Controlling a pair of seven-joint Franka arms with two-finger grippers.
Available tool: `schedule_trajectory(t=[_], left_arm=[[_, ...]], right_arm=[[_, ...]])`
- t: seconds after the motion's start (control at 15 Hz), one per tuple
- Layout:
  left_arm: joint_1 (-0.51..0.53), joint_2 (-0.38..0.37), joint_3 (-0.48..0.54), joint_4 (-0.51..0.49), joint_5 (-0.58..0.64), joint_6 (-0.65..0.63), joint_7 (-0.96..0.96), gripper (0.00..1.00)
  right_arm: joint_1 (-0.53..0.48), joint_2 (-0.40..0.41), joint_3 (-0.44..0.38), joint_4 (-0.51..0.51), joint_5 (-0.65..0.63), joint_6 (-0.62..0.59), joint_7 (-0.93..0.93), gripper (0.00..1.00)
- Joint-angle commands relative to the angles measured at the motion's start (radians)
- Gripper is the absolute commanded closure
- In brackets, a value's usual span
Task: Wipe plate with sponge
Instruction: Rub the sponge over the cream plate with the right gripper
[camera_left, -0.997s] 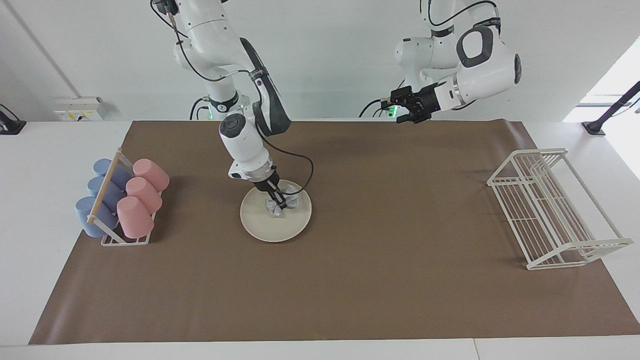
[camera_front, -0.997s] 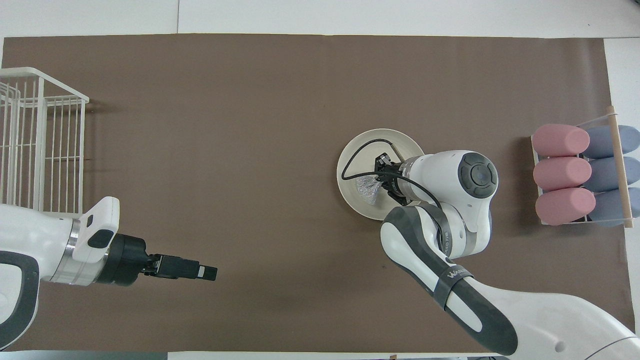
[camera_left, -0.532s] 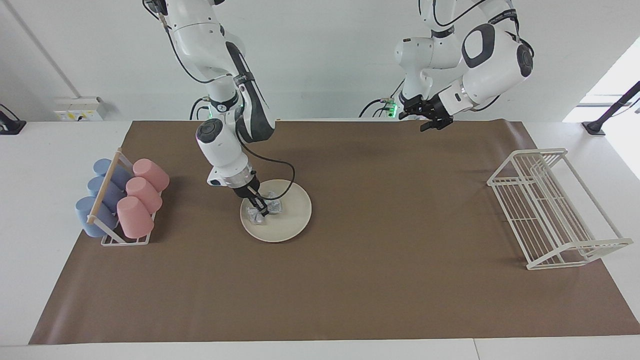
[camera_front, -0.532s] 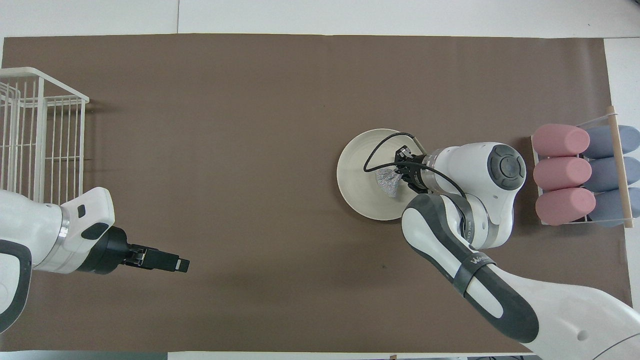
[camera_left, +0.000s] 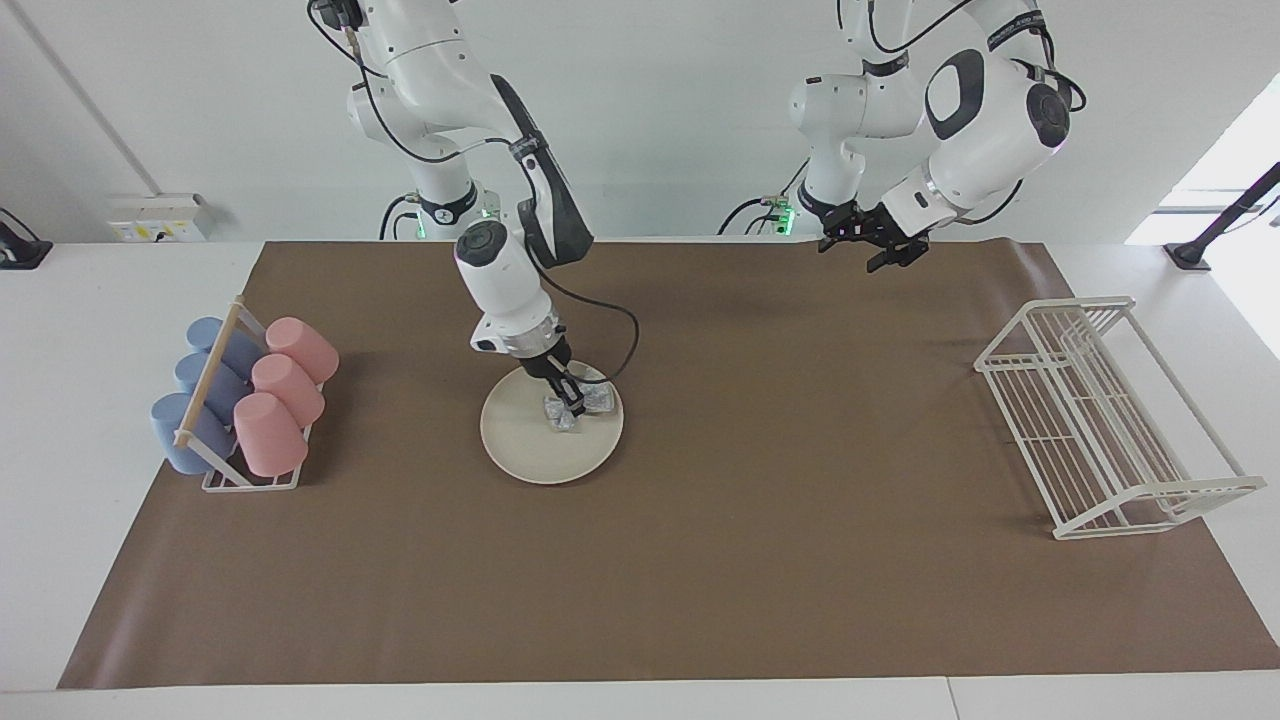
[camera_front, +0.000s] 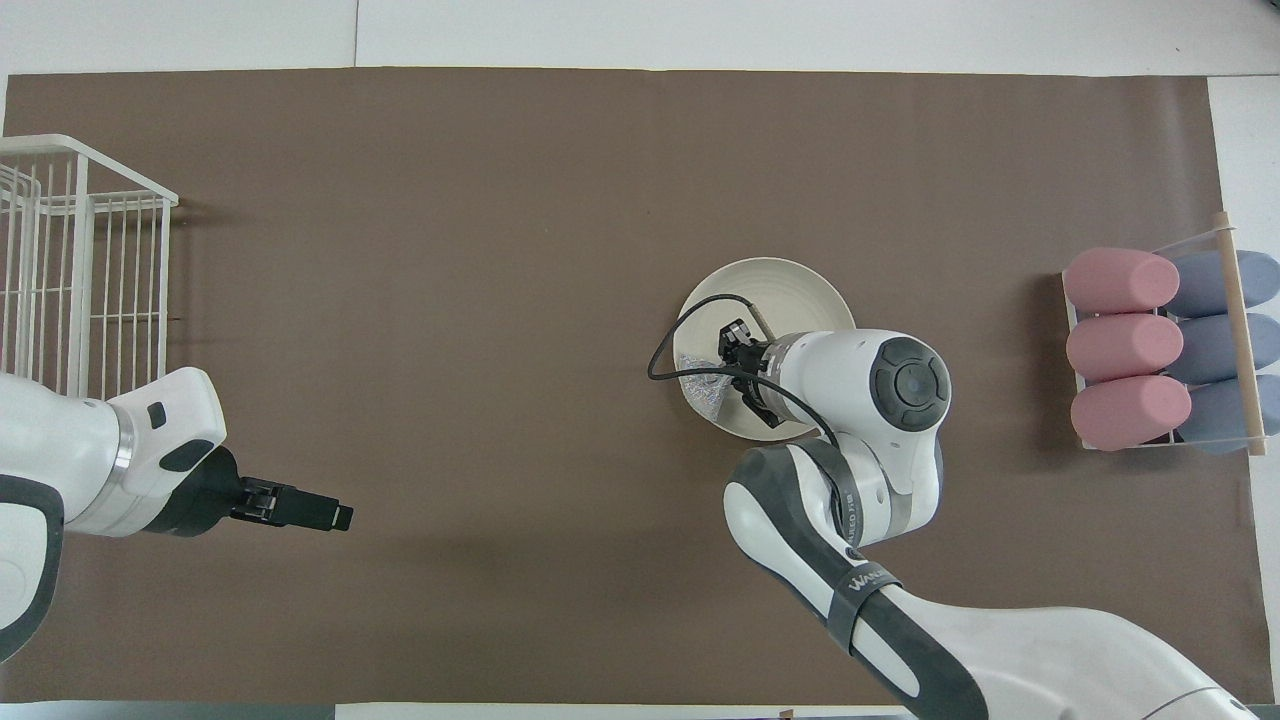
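A: What is the right gripper (camera_left: 570, 402) holding?

B: A small silvery-grey mesh sponge (camera_left: 577, 407), crinkled and shiny, soft and irregular. The fingers are closed on it and press it onto the round, shallow cream-white plate (camera_left: 535, 450), a smooth one with a plain rim. The sponge sits on the part of the plate toward the left arm's end of the table and nearer to the robots.

A: And the plate itself?

B: It lies flat on the matte brown paper mat (camera_left: 700, 580), between the middle of the table and the cup rack.

A: The left gripper (camera_left: 880, 248)?

B: It waits in the air over the mat's edge nearest the robots, fingers spread open, holding nothing.

A: How many other things?

B: One wire rack with a wooden bar (camera_left: 212, 377) at the right arm's end, holding three pink cups (camera_left: 287, 386) and three blue cups (camera_left: 198, 375), all matte, lying tilted. One white wire dish rack (camera_left: 1105, 420) at the left arm's end
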Motion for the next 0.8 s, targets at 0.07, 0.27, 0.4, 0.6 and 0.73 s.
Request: schedule_trajectory(t=[0.07, 0.27, 0.4, 0.6, 0.73], left_arm=[[-0.001, 0.011, -0.010, 0.016, 0.026, 0.030, -0.082, 0.00], [-0.001, 0.009, -0.010, 0.016, 0.026, 0.033, -0.087, 0.00], [-0.003, 0.009, -0.010, 0.016, 0.026, 0.035, -0.087, 0.00], [-0.003, 0.009, -0.012, 0.017, 0.026, 0.036, -0.089, 0.00], [-0.001, 0.009, -0.012, 0.017, 0.026, 0.038, -0.089, 0.00]], right_arm=[[-0.053, 0.040, 0.006, -0.028, 0.020, 0.025, -0.085, 1.00], [-0.105, 0.040, 0.006, -0.032, 0.020, 0.025, -0.197, 1.00], [-0.136, 0.040, 0.006, -0.034, 0.020, 0.024, -0.263, 1.00], [-0.166, 0.041, 0.006, -0.034, 0.020, 0.015, -0.333, 1.00], [-0.174, 0.041, 0.006, -0.034, 0.020, 0.016, -0.341, 1.00]])
